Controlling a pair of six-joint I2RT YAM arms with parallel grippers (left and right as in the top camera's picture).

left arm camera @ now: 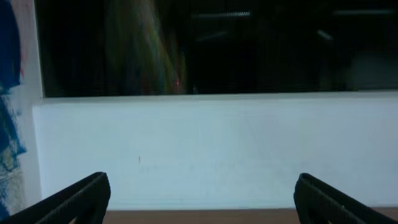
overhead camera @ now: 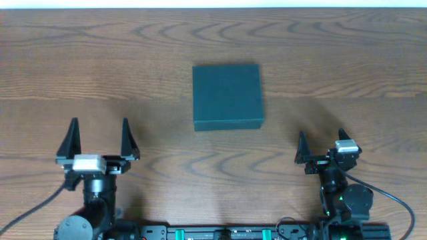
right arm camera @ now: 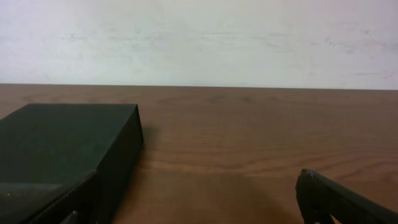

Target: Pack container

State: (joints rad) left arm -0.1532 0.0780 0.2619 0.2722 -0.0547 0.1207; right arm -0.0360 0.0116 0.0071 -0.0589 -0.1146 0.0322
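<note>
The container (overhead camera: 227, 96) is a dark teal square box, lid closed, lying flat at the middle of the wooden table. It also shows at the left of the right wrist view (right arm camera: 68, 146). My left gripper (overhead camera: 98, 138) is open and empty near the front left, well apart from the box; its fingers frame a white wall in the left wrist view (left arm camera: 202, 196). My right gripper (overhead camera: 321, 143) is open and empty at the front right, to the right of and nearer than the box (right arm camera: 199, 199).
The wooden table (overhead camera: 347, 60) runs to a white far edge. A white wall (left arm camera: 217, 149) with a dark window above stands beyond the table. Cables trail from both grippers out to the sides.
</note>
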